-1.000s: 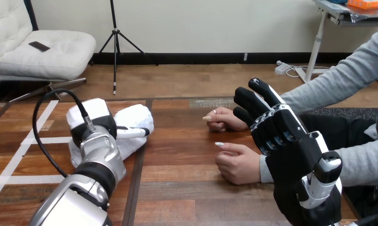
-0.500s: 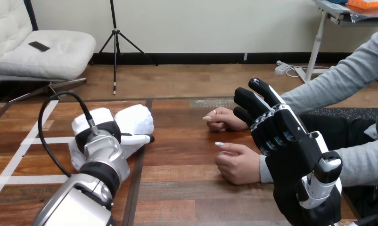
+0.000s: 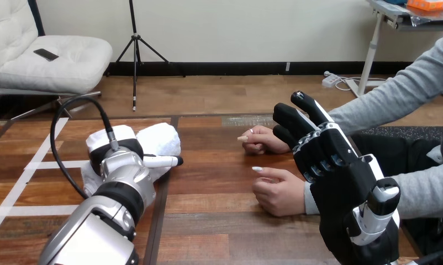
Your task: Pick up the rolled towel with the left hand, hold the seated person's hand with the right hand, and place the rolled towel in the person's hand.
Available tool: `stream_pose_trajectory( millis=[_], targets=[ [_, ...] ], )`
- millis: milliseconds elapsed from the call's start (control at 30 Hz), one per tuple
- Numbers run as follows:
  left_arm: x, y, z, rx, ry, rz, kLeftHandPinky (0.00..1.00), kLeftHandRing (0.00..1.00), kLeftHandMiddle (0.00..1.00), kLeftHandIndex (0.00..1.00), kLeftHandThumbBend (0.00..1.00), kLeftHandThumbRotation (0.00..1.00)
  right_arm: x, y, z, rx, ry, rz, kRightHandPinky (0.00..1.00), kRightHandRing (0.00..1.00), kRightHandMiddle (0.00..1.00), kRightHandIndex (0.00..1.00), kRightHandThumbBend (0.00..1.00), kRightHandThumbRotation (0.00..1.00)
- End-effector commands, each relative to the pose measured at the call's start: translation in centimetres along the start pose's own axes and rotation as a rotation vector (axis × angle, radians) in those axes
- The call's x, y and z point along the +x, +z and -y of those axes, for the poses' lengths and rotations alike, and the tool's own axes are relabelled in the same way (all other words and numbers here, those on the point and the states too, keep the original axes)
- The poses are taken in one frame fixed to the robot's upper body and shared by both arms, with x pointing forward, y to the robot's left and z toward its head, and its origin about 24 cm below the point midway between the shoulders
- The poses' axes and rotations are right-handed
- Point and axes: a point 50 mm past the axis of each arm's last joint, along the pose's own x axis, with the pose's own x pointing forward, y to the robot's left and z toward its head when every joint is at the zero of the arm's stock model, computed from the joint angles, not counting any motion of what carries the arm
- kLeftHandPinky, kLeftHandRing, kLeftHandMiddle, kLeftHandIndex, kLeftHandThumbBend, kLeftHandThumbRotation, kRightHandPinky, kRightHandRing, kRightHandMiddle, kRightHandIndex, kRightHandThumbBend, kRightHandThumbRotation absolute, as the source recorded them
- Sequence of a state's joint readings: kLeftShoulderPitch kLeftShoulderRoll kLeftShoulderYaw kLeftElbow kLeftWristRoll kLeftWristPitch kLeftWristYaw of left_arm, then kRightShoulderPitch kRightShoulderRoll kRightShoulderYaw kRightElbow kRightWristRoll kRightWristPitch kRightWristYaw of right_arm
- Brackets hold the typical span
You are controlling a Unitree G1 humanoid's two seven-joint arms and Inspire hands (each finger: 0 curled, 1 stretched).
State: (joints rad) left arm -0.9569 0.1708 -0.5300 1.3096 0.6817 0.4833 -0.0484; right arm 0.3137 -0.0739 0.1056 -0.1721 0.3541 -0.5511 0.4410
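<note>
Towel [image 3: 163, 140]: the white roll lies on the table [image 3: 225, 226], left of the middle and toward the far side, well apart from both of the person's hands. Your left hand [image 3: 115, 148] sits on top of it with its white back turned up toward you. It covers the roll's near left part, so towel shows at the hand's far right and a little at its left. From here you cannot tell whether that hand has a grip on the towel or only rests on it.

Your right hand [image 3: 341, 182] is raised at the near right. Its fingers [image 3: 306, 106] are released and nearly straight, pointing far and left, and it is grasping nothing. It stands just right of the person's near hand [image 3: 277, 193], in front of that wrist; you cannot tell whether the two touch.

The person's near hand rests on the table, loosely curled, and holds nothing. The person's far hand [image 3: 263, 141] lies on the table beyond it, also holding nothing. White tape lines [image 3: 28, 165] run across the table's left part.
</note>
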Motion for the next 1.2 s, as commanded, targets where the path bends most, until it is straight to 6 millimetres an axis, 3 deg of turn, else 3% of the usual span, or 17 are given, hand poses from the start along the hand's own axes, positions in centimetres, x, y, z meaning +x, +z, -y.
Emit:
stream_pose_trajectory(
  millis=[0,433,633,733,767,933,1033,1067,1167],
  targets=[
    [-0.47,1.46,-2.04,0.047,0.040,0.029,0.83,0.89,0.93,0.97,1.00,0.91,0.90,0.80,-0.03,-0.003,-0.002,0.074,0.94,0.93,0.88,0.92,1.00,1.00],
    [-0.53,1.60,-1.91,0.098,0.024,0.023,0.71,0.83,0.87,0.93,0.99,0.89,0.85,0.93,-0.03,-0.003,-0.002,0.074,0.98,0.93,0.89,0.93,1.00,1.00],
    [-0.57,1.61,-2.04,0.129,0.063,0.017,0.65,0.79,0.85,0.90,0.94,0.78,0.85,1.00,-0.01,-0.014,-0.003,0.077,0.98,0.93,0.89,0.92,1.00,1.00],
    [-0.58,1.59,-2.11,0.128,0.083,0.014,0.62,0.76,0.82,0.87,0.91,0.70,0.85,1.03,-0.01,-0.013,-0.003,0.079,0.98,0.93,0.89,0.92,1.00,1.00],
    [-0.59,1.58,-2.13,0.118,0.088,0.013,0.59,0.73,0.81,0.85,0.89,0.61,0.85,1.03,-0.01,-0.012,-0.003,0.078,0.98,0.93,0.89,0.92,1.00,1.00],
    [-0.57,1.46,-2.22,-0.005,0.083,0.007,0.53,0.68,0.79,0.83,0.86,0.42,0.81,1.03,-0.01,-0.009,-0.007,0.077,0.98,0.94,0.89,0.92,1.00,1.00],
    [-0.55,1.36,-2.26,-0.071,0.085,0.004,0.47,0.62,0.75,0.83,0.84,0.25,0.81,1.01,-0.01,-0.007,-0.008,0.078,0.98,0.94,0.89,0.92,1.00,1.00],
    [-0.53,1.34,-2.26,-0.065,0.090,0.006,0.39,0.53,0.67,0.79,0.84,0.16,0.81,1.00,-0.02,-0.007,-0.009,0.078,0.99,0.94,0.89,0.92,1.00,1.00],
    [-0.51,1.26,-2.22,-0.052,0.114,0.004,0.30,0.42,0.55,0.74,0.80,0.08,0.81,1.00,-0.02,-0.004,-0.007,0.078,0.99,0.94,0.89,0.92,1.00,1.00]
  ],
)
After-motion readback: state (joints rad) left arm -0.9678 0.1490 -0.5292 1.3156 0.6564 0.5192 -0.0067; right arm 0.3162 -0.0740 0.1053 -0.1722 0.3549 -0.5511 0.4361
